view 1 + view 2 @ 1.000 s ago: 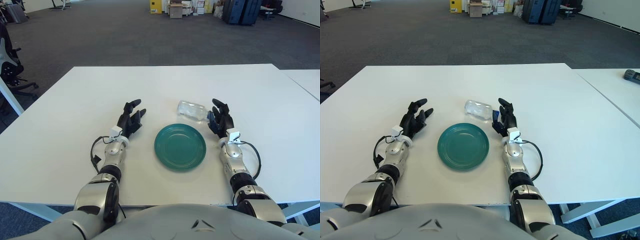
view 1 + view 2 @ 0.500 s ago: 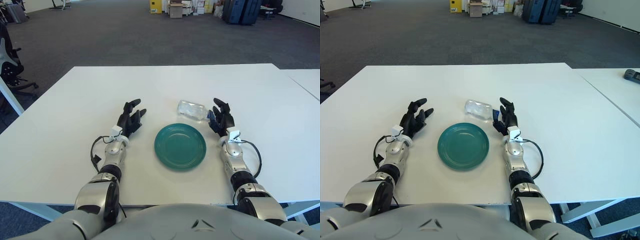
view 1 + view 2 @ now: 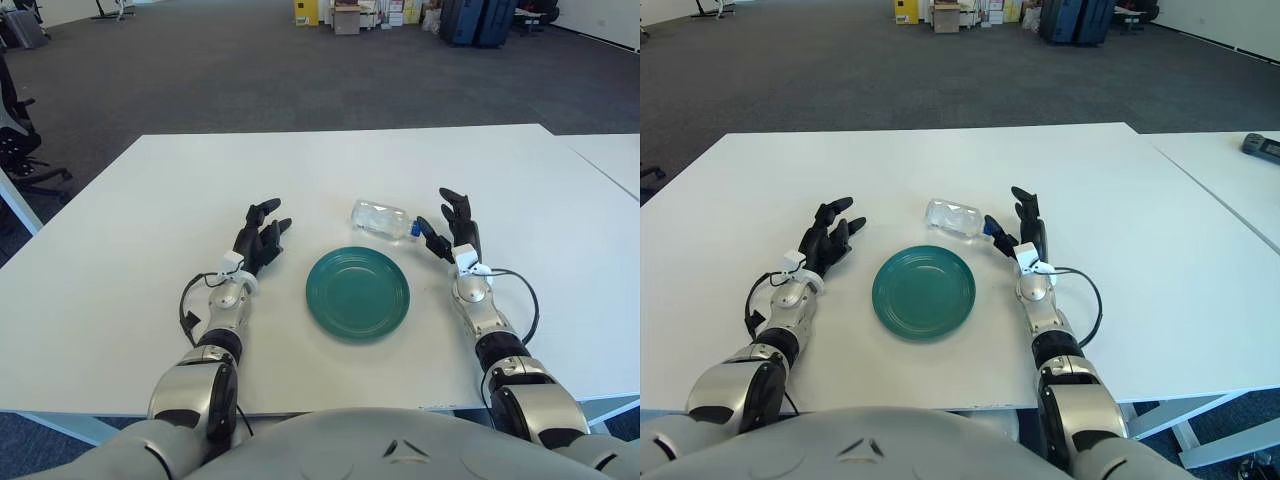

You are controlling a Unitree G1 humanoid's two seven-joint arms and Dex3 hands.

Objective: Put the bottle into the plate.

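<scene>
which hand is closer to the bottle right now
Right. The right hand is open just beside the cap end of the lying bottle. The left hand shows across the green plate, farther away.

right robot hand [image 3: 452, 228] | shifted right | fingers spread beside bottle [image 3: 381, 219] cap

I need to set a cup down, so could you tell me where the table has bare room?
Bare: the far half of the table beyond the bottle, and both outer sides past the left hand and right hand. Crowded: the middle, where plate, bottle and right hand sit close together.
</scene>
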